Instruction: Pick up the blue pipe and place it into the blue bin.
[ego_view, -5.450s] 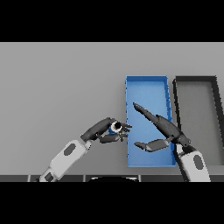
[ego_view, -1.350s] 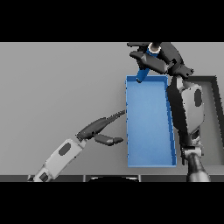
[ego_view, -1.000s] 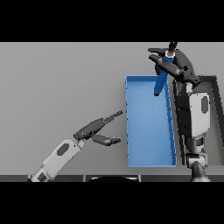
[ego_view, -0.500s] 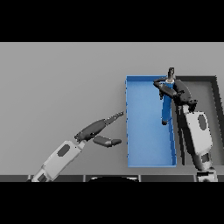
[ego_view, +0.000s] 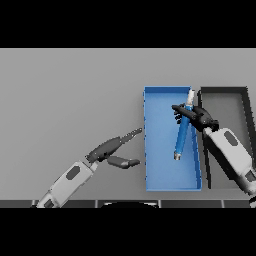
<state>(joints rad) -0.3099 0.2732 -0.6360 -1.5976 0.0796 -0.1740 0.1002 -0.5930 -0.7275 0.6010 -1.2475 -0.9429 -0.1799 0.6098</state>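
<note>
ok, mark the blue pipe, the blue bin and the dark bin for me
blue pipe (ego_view: 181, 136): head view, middle of the shaft.
blue bin (ego_view: 161, 172): head view, bare floor near the front.
dark bin (ego_view: 225, 110): head view, bare floor at the far end.

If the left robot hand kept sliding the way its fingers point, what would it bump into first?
The left robot hand points up and to the right. Going straight on, it would probably meet the near side wall of the blue bin first. Its height above the table is unclear, so it might pass over the rim.
</note>
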